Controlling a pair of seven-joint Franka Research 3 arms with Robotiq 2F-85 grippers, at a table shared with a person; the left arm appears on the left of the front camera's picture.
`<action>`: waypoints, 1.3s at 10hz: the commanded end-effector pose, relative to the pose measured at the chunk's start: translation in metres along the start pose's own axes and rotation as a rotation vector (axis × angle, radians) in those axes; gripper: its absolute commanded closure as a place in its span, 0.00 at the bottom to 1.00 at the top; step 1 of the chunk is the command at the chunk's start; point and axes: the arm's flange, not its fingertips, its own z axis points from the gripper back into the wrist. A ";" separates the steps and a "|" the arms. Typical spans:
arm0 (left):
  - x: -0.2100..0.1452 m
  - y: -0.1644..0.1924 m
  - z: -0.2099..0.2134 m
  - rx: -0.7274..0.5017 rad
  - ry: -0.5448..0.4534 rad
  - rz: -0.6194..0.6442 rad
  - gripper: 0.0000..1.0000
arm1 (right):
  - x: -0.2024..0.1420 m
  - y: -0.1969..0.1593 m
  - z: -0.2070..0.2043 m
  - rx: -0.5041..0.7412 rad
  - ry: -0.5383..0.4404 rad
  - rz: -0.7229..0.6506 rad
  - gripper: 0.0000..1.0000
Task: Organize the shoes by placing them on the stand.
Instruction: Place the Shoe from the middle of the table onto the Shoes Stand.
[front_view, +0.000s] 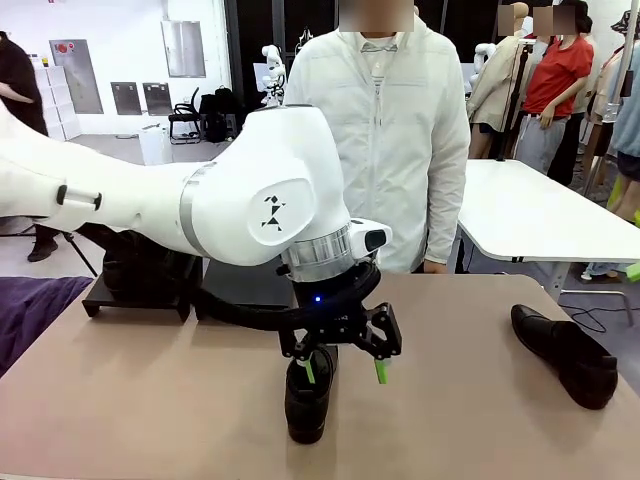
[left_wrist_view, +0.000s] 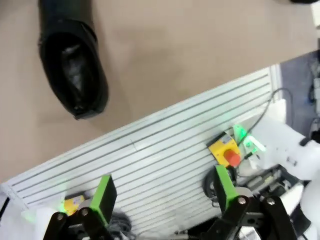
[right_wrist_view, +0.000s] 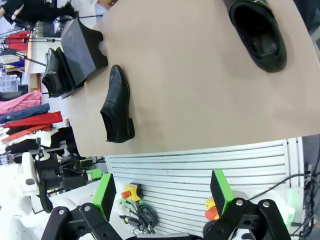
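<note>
Hovering above near-centre shoe (front_view: 307, 400), left gripper (front_view: 345, 372) has fingers spread wide, empty; likely lining up grasp. At right lies second shoe (front_view: 565, 355), untouched. At far left sits stand (front_view: 240, 285), destination. Off near edge of table (front_view: 450, 420), right gripper (right_wrist_view: 162, 192) hangs wide open, empty.

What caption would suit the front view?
Left arm, jaws open, hovers by a black shoe; another shoe lies at right.

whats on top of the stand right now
The tray nearer the table's middle looks bare. Black shoes sit on the other tray; their number is unclear. In the front view the left arm covers much of both.
</note>
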 end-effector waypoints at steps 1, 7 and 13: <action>-0.022 -0.004 0.009 -0.049 0.007 -0.001 0.00 | 0.001 0.000 0.003 0.029 0.002 0.024 0.00; 0.064 0.001 -0.042 0.064 -0.038 -0.072 0.00 | 0.001 0.000 0.003 0.029 0.002 0.024 0.00; 0.090 0.014 -0.117 0.187 -0.104 0.007 0.00 | 0.001 0.000 0.003 0.029 0.002 0.024 0.00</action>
